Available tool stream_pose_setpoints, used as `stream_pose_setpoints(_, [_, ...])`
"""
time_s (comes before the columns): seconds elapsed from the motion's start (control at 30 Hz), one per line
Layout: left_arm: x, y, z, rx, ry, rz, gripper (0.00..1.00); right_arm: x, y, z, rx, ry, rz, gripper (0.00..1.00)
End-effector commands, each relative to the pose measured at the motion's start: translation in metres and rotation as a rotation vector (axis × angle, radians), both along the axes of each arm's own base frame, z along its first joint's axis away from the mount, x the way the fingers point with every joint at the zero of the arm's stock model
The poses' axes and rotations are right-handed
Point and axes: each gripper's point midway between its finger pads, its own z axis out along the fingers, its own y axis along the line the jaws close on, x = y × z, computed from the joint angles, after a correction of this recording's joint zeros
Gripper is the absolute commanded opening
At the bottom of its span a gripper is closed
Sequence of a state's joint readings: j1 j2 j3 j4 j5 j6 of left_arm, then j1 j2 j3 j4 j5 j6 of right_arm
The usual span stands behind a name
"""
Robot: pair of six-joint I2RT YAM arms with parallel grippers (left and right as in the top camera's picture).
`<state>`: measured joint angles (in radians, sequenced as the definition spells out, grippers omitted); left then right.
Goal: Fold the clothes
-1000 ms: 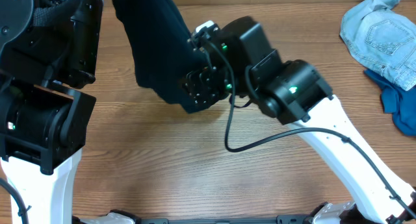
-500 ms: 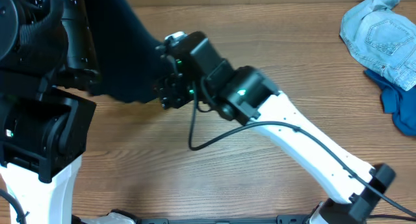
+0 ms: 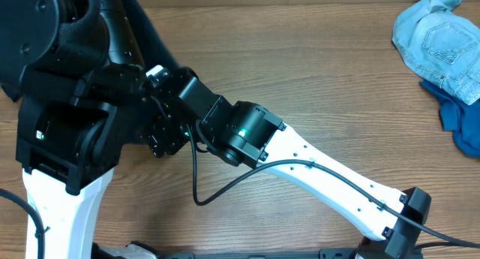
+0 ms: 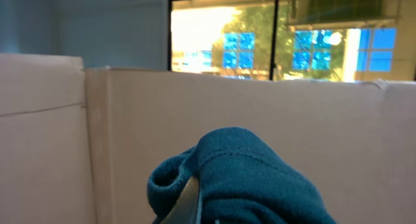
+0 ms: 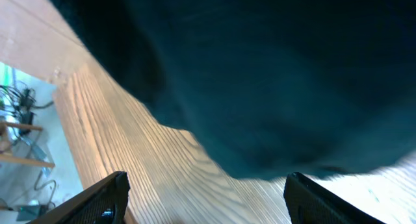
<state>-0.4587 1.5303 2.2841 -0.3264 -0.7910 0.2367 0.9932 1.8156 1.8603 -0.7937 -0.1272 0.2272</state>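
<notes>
At the left edge of the overhead frame, the left arm (image 3: 67, 131) is rearing up, with the left gripper (image 4: 195, 201) clamping a bunched fold of the dark navy shirt (image 5: 273, 74). The right arm (image 3: 322, 169) is stretching in from lower right, and the right gripper (image 5: 201, 191) is gaping, fingers apart, just beneath the hanging cloth. Pale denim (image 3: 439, 41) is lying at upper right on the wooden table (image 3: 315, 71), and a cardboard wall (image 4: 325, 120) is standing behind.

Robotics lab or test workspace, indoor. We list a wood-grain table (image 3: 300, 79) carrying a left arm (image 3: 60, 146) and a right arm (image 3: 322, 176), fenced by plain cardboard panels (image 4: 260, 133), with loose cables (image 5: 18, 99) beyond its edge. Large windows (image 4: 221, 36) behind show trees and another building.
</notes>
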Motion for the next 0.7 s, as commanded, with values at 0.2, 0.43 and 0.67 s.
stream_pose_setpoints(0.2, [-0.020,0.017,0.038,0.019,-0.140,0.130,0.04,0.005,-0.001,0.003,0.005,-0.015,-0.009,0.80])
stream_pose_setpoints(0.43, [-0.003,0.009,0.035,0.022,-0.155,0.147,0.04,0.023,-0.008,0.006,-0.002,-0.052,-0.124,0.80])
stream_pose_setpoints(0.67, [0.004,0.006,0.034,0.018,-0.170,0.150,0.04,0.032,-0.007,0.013,0.036,-0.059,-0.188,0.80])
